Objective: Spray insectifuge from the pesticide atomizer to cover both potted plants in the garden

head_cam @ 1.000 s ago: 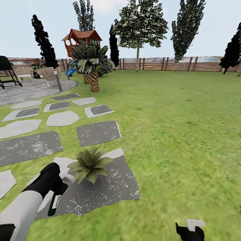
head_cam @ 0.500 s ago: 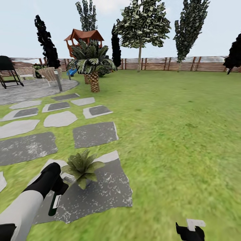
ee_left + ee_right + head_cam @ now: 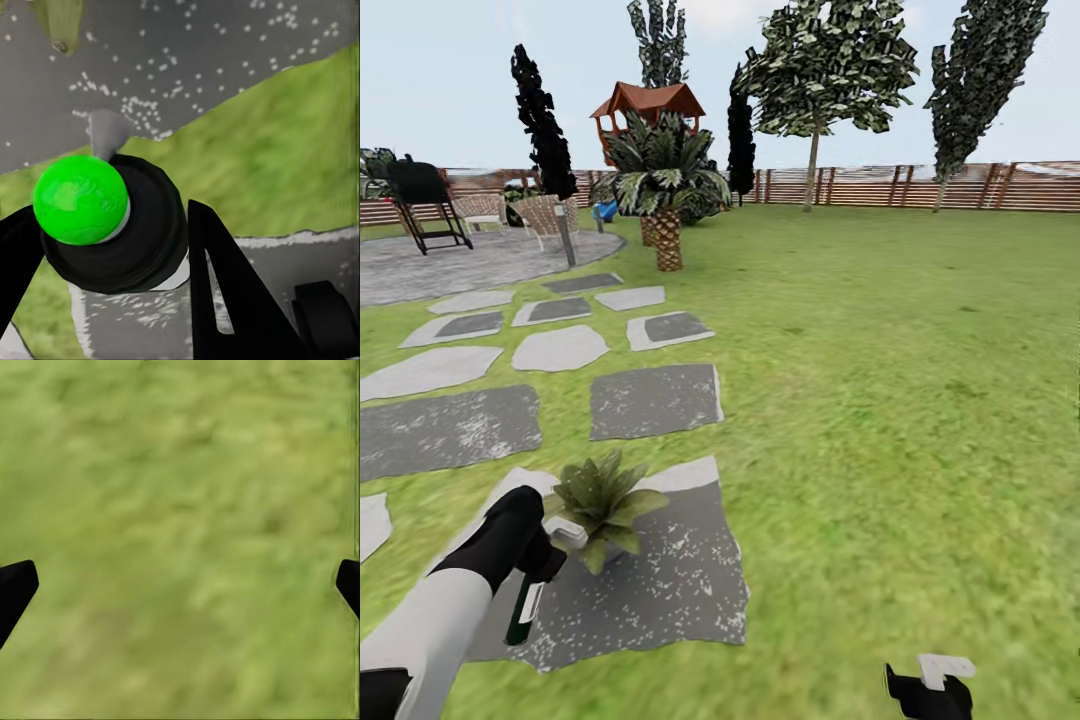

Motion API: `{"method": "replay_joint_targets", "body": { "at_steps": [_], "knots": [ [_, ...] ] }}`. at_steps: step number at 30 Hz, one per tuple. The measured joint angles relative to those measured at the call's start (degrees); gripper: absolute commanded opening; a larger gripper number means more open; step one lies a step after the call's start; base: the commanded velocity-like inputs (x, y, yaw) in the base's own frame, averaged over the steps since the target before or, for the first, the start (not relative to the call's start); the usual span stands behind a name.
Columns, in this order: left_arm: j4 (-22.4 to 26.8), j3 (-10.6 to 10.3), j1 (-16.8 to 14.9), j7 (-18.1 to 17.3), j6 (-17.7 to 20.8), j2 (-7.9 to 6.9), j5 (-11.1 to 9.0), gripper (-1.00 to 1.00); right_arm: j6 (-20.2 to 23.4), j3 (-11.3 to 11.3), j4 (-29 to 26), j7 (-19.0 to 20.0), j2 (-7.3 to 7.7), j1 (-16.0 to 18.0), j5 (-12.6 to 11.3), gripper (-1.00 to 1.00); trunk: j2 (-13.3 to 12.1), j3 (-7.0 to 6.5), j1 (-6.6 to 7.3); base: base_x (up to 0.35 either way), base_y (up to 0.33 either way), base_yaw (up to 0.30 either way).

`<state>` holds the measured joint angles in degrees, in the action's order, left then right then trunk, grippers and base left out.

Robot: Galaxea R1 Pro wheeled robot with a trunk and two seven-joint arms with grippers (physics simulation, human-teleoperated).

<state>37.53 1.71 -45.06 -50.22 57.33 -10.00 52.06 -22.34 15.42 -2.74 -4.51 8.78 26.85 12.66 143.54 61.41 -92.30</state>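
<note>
Pinching the pesticide atomizer (image 3: 525,600) in its fingers, the left gripper (image 3: 538,560) aims the nozzle beside a potted plant (image 3: 598,497) on a stepping stone (image 3: 660,580), the right gripper (image 3: 180,577) spread over lawn (image 3: 900,400), fence (image 3: 960,185) beyond

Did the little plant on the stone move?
No. The potted plant sits on the same corner of its dark paving stone; only the camera swung, shifting the whole garden view.
</note>
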Motion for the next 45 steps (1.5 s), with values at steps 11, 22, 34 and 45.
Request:
{"method": "replay_joint_targets", "body": {
  "at_steps": [11, 22, 34, 45],
  "knots": [
    [-0.7, 0.1, 0.0, 0.1, 0.1, -0.8, 0.1, -1.0, 0.0, 0.0, 0.0, -0.1, 0.01, 0.0, 0.0, 1.0, 0.0, 0.0, 0.0, -0.022, -0.19, 0.187],
    [0.1, -0.5, 1.0, 0.1, 0.1, -0.15, 0.1, -1.0, 0.0, 0.0, 0.0, 0.0, 0.19, 0.0, 0.0, 1.0, 0.0, 0.0, 0.0, 0.0, -0.001, 0.075],
    [0.6, -0.4, -6.0, -0.2, 0.3, -1.16, 0.2, -1.0, 0.0, 0.0, 0.1, 0.0, 0.27, 0.0, 0.0, 1.0, 0.0, 0.0, 0.0, 0.0, 0.0, 0.004],
    [0.6, -0.4, -5.8, -0.3, 0.4, -0.73, 0.0, -1.0, 0.0, 0.0, 0.0, -0.1, 0.19, 0.0, 0.0, 1.0, 0.0, 0.0, 0.01, 0.068, -0.109, 0.167]
  ]
}}
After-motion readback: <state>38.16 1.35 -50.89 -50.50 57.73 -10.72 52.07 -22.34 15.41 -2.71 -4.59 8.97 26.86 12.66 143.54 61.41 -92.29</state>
